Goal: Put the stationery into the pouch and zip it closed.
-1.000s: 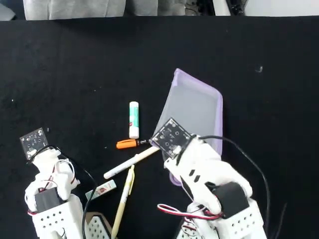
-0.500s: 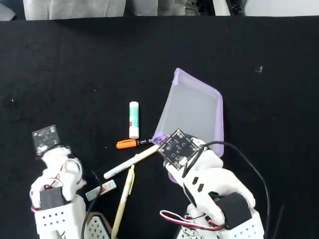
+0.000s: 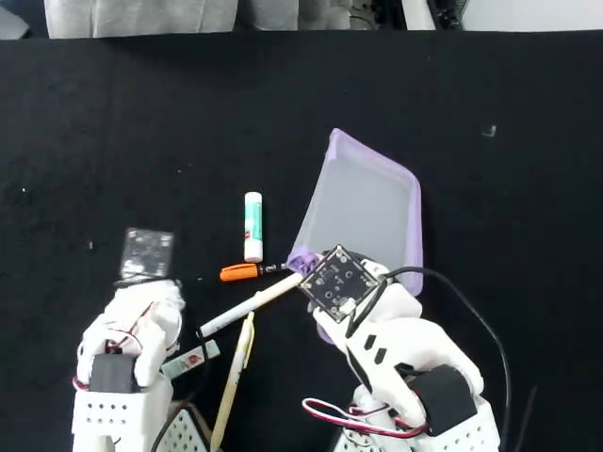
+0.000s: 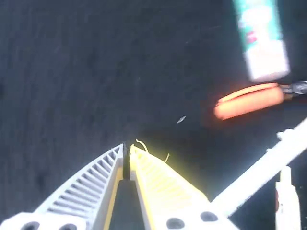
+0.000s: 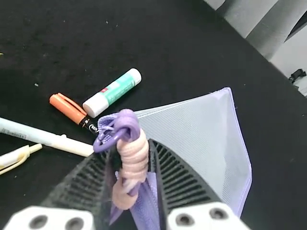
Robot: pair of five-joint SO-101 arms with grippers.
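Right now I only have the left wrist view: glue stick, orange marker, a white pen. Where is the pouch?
Observer: The pouch lies flat on the table, to the right of that stationery.
Operator: Is the other arm on it?
Observer: Yes. The right gripper is shut on the zipper pull, at the pouch corner nearest the orange marker.
Operator: Anything inside the pouch?
Observer: I see nothing inside. The glue stick, the white pen and a yellow pen all lie on the table outside it.
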